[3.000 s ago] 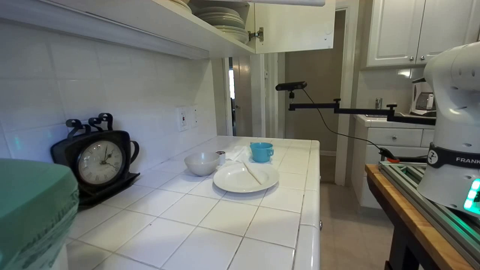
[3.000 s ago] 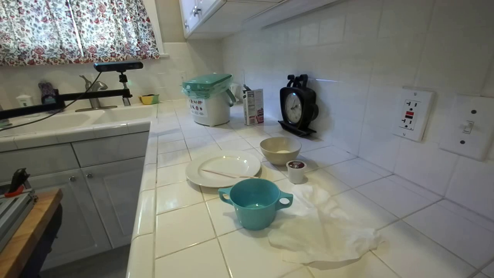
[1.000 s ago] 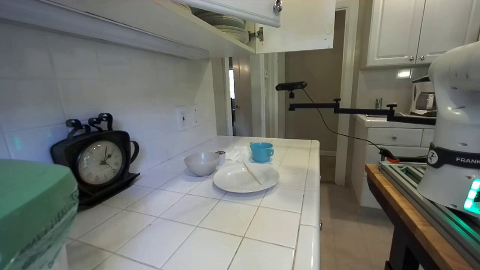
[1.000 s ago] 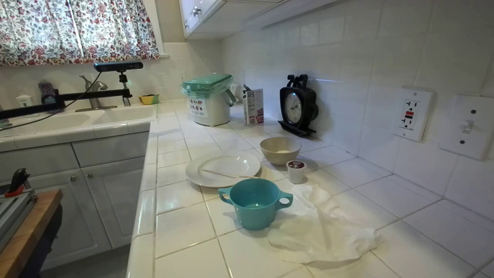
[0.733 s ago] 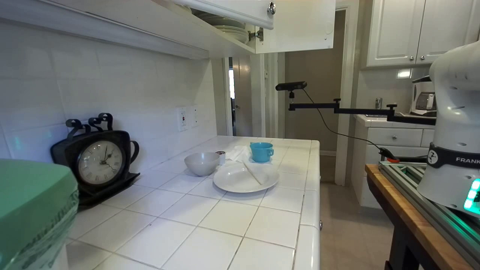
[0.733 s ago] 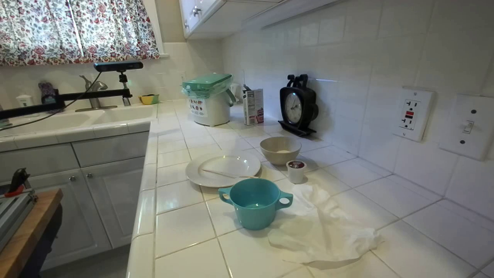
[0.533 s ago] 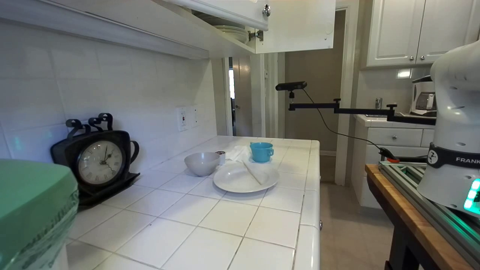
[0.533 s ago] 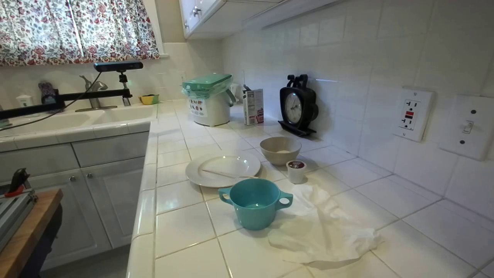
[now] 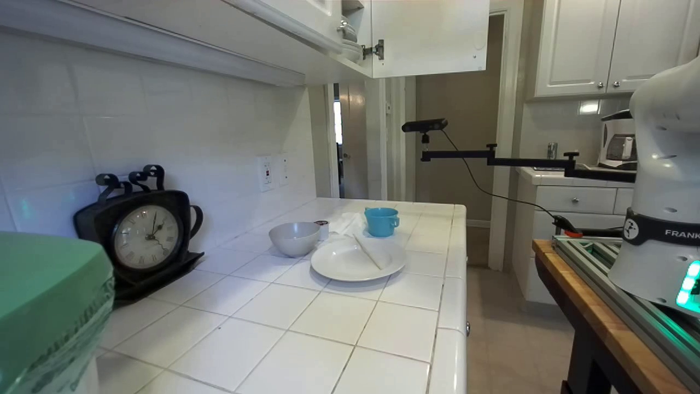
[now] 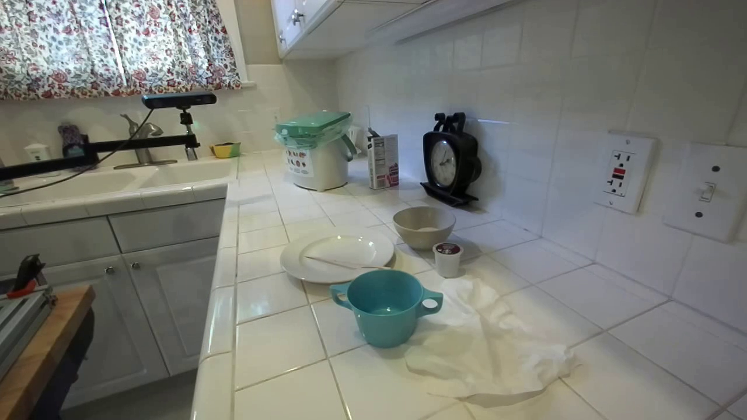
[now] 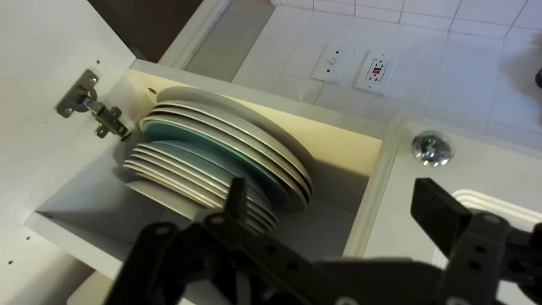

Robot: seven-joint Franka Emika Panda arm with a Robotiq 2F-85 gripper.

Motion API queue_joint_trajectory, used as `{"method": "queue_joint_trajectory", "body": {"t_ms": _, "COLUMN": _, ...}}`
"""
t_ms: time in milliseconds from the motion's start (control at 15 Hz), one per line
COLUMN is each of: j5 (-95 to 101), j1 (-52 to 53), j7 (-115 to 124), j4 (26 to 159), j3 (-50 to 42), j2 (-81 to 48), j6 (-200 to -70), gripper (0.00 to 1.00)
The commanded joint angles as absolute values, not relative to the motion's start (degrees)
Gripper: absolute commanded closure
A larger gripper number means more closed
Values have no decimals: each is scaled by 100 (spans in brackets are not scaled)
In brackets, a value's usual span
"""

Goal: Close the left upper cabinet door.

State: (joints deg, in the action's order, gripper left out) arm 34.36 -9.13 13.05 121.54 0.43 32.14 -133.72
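Observation:
The left upper cabinet door (image 9: 432, 38) is a flat cream-white panel standing wide open on a metal hinge in an exterior view. In the wrist view the same door (image 11: 46, 140) fills the left side, with the hinge (image 11: 84, 101) at the cupboard's edge. Stacked plates (image 11: 220, 156) show inside the open half. A door with a round knob (image 9: 295, 22) covers the adjoining half; I cannot tell whether it is fully shut. My gripper (image 11: 334, 203) is open and empty. One finger appears before the plates, the other before the knobbed door (image 11: 394, 212). Both exterior views leave the gripper out.
The robot's white arm (image 9: 667, 164) stands at the right in an exterior view. A camera boom (image 9: 525, 162) reaches out below the cupboard's height. On the tiled counter stand a black clock (image 9: 145, 235), a bowl (image 9: 294, 239), a plate (image 9: 350, 271) and a blue cup (image 9: 381, 221).
The knobbed door has swung in toward the cupboard front and covers more of the plates. The arm has shifted slightly. The flat left door has stayed open in the same place.

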Motion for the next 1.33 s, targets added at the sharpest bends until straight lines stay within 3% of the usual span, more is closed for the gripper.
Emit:
{"method": "queue_joint_trajectory", "body": {"t_ms": 0, "j5": 3178, "j1": -924, "j7": 1059, "j4": 11951, "j3": -43, "j2": 2942, "j6": -13445, "gripper": 0}}
{"method": "queue_joint_trajectory", "body": {"t_ms": 333, "j5": 2577, "j1": -739, "j7": 867, "j4": 11981, "j3": 59, "j2": 3023, "j6": -12939, "gripper": 0}}
{"method": "queue_joint_trajectory", "body": {"t_ms": 933, "j5": 1500, "j1": -256, "j7": 706, "j4": 11928, "j3": 285, "j2": 3413, "j6": -10389, "gripper": 0}}
{"method": "queue_joint_trajectory", "body": {"t_ms": 1267, "j5": 1037, "j1": -94, "j7": 889, "j4": 12235, "j3": 275, "j2": 3545, "j6": -9820, "gripper": 0}}
